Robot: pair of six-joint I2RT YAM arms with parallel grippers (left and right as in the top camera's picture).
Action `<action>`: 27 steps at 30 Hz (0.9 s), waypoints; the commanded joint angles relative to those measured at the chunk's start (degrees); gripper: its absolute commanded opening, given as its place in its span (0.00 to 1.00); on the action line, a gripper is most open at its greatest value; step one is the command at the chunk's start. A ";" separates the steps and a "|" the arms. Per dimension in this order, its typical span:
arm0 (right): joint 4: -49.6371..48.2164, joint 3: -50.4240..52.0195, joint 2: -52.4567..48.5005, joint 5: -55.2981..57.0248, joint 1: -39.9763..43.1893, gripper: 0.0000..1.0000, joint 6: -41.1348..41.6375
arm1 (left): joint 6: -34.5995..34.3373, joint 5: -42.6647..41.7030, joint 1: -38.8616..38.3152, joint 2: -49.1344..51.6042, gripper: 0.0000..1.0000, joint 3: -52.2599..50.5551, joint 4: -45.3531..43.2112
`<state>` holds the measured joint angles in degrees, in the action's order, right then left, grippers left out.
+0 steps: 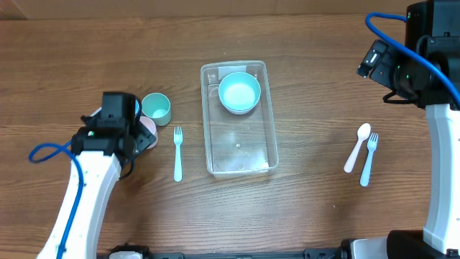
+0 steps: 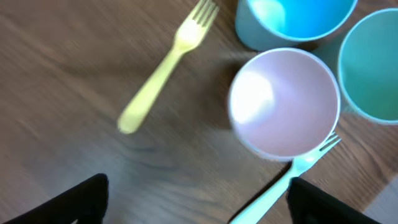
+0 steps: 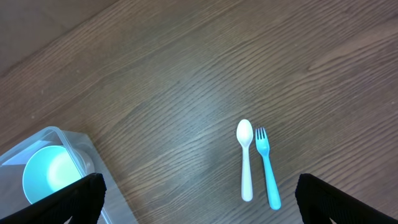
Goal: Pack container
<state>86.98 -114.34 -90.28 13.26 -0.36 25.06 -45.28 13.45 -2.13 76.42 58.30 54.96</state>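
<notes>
Left arm [image 1: 85, 183]: reaches in from the near edge of the worktop [image 1: 309, 79], left side, wrist pitched downward.
Left claw [image 2: 198, 200]: fingers wide apart, gripping nothing.
Right arm [image 1: 440, 151]: stands along the right edge, wrist raised near the far right corner.
Right claw [image 3: 199, 198]: fingers spread wide, empty.

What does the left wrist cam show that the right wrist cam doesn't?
Left wrist only: yellow fork, pink cup, blue cup, teal cup and light-blue fork.
Right wrist only: clear tub with a light-blue bowl in it, plus a white spoon and blue fork lying side by side.
Both: the wooden table, and each view's own open pincer, the left pincer and the right pincer.
</notes>
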 commanded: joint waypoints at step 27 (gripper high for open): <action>-0.28 -0.37 0.48 0.00 0.11 1.00 0.09 | -4.42 -2.99 4.37 12.41 0.34 -0.15 -11.74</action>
<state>86.98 -114.34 -90.28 13.26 -0.36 25.08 -49.45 11.29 1.93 88.42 58.30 43.16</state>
